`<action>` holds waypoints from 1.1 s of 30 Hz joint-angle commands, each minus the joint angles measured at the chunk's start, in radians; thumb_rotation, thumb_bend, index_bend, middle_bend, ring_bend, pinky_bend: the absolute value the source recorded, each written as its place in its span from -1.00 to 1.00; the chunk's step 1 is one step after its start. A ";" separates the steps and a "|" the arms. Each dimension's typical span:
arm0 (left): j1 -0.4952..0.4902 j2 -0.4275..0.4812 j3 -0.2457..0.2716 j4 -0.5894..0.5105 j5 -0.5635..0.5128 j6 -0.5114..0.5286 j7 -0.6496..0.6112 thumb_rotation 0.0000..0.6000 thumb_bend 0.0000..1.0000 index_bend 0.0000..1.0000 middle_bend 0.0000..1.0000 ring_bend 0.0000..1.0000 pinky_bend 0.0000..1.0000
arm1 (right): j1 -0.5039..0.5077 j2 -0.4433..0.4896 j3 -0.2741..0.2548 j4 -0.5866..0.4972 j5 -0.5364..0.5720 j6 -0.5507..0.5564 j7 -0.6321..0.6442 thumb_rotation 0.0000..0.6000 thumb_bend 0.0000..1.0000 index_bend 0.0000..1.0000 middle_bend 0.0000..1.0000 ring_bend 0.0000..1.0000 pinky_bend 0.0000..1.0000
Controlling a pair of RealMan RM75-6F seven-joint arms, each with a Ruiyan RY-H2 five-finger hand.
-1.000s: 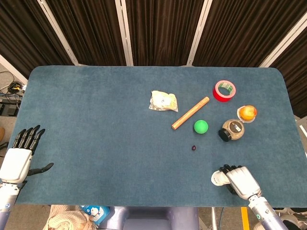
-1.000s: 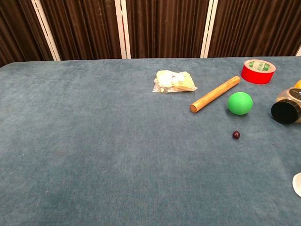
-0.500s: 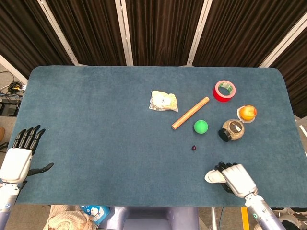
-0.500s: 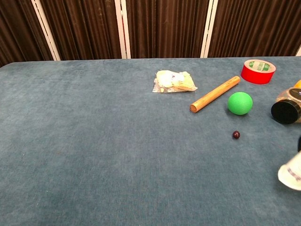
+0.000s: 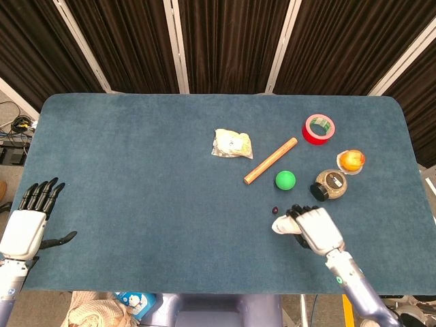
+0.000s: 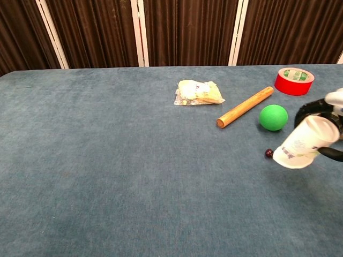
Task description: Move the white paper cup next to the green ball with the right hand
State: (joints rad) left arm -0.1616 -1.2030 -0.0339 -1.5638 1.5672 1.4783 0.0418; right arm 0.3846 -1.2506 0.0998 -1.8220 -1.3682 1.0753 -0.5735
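Head view
Bench: the blue bench (image 5: 136, 170) carries every loose thing on its right half.
Right hand: the right hand (image 5: 315, 228) is at the near right, fingers wrapped round the white paper cup (image 5: 281, 225), which pokes out to the left of the palm.
Cup position: the cup is tilted on its side in the grip, just beside a small dark bead (image 5: 275, 210) and near the green ball (image 5: 285, 180), not touching it.
Left hand: the left hand (image 5: 27, 225) is at the near left edge, fingers spread and holding nothing.
Containers: a jar (image 5: 329, 184) lies on its side right of the ball, black lid toward the ball, brownish contents showing through the glass; what they are I cannot tell.
Other things: a wooden stick (image 5: 270, 161), a clear packet (image 5: 231, 144), a red tape roll (image 5: 319, 129) and an orange fruit (image 5: 351, 160).

Chest view
Cup: the white paper cup (image 6: 303, 142) is held off the bench, tilted, its mouth toward the lower left; dark printing runs near the rim, too small to read.
Right hand: the right hand (image 6: 328, 119) shows only at the right edge, dark fingers (image 6: 308, 108) curled round the cup's upper part.
Ball: the green ball (image 6: 273, 117) rests just left of the cup, apart from it.
Labels: the red tape roll (image 6: 294, 81) has a green and white inner label, unreadable.
Packet: the clear packet (image 6: 199, 92) holds pale yellowish pieces.
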 commanded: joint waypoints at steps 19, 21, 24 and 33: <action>-0.005 0.002 -0.003 -0.004 -0.014 -0.012 -0.011 1.00 -0.96 -1.00 -1.00 -1.00 -1.00 | 0.117 -0.208 0.033 0.192 0.174 -0.033 -0.081 1.00 -0.16 -0.28 -0.33 -0.13 -0.01; -0.004 0.002 -0.003 -0.004 -0.014 -0.011 -0.010 1.00 -0.96 -1.00 -1.00 -1.00 -1.00 | 0.119 -0.211 0.031 0.195 0.177 -0.027 -0.085 1.00 -0.16 -0.49 -0.39 -0.20 -0.13; -0.004 0.002 -0.003 -0.005 -0.014 -0.010 -0.010 1.00 -0.96 -1.00 -1.00 -1.00 -1.00 | 0.122 -0.204 0.019 0.189 0.193 -0.026 -0.117 1.00 -0.16 -0.88 -0.64 -0.43 -0.35; -0.001 0.001 -0.001 -0.004 -0.009 -0.004 -0.007 1.00 -0.96 -1.00 -1.00 -1.00 -1.00 | 0.107 -0.136 -0.016 0.081 0.214 0.042 -0.232 1.00 -0.21 -1.00 -1.00 -0.93 -0.67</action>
State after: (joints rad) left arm -0.1632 -1.2018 -0.0354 -1.5679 1.5582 1.4742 0.0347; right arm 0.4998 -1.4095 0.0938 -1.7133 -1.1583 1.0950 -0.7873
